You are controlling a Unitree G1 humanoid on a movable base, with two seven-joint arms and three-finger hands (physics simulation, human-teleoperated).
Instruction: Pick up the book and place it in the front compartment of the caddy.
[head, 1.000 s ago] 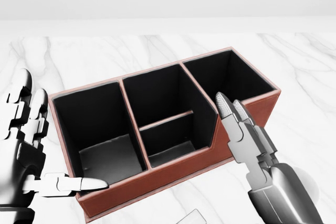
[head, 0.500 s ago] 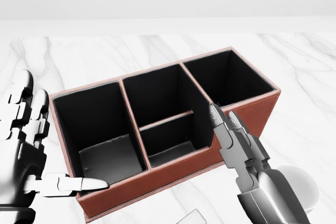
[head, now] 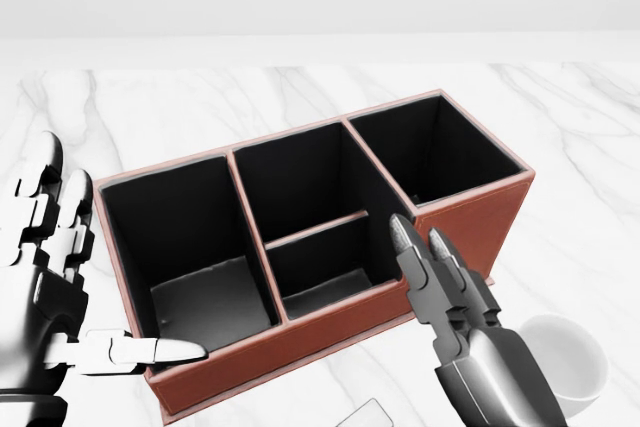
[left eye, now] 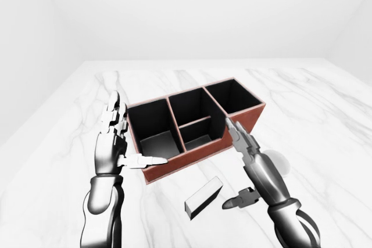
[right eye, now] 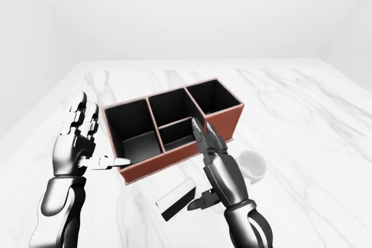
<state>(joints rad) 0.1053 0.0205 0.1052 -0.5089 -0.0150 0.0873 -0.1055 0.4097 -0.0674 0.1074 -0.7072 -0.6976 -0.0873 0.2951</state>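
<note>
Nearest you, the book (left eye: 203,197) lay flat on the marble table (left eye: 325,114), not yet picked up, so grasping and placing were all still ahead. Your right hand (left eye: 251,166) hovered just beside it, fingers spread, holding nothing. Your left hand (left eye: 113,140) was also open and empty, thumb at the near left corner of the caddy (left eye: 244,121). All compartments looked empty. A white cup (right eye: 251,164) sat beside it. You had no readable labels.
</note>
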